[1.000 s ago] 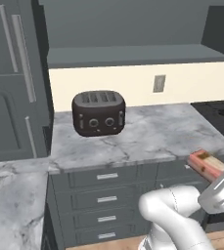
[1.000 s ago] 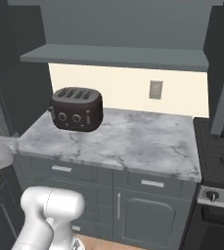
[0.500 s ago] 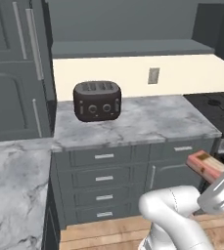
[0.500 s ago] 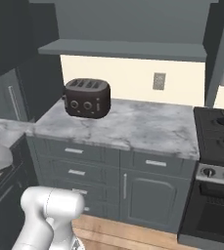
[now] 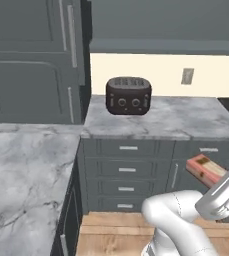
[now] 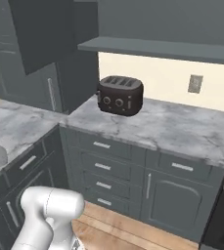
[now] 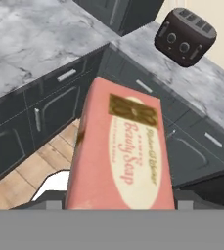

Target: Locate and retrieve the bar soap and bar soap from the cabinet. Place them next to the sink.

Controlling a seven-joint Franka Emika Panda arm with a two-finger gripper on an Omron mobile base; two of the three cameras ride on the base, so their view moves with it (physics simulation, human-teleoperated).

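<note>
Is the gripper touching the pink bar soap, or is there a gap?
Touching. In the left base view the gripper clamps one end of the bar soap, which juts out in mid-air above the floor, resting on nothing else.

bar soap (image 7: 121, 151) hides the fingers (grip unseen).

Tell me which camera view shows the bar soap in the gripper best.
The hand view: the bar soap takes up the middle of the picture, its pink face and oval "Beauty Soap" label readable. The left base view shows the same bar small and slanted at the right edge, above the white arm. The right base view gives no clear look at it.
</note>
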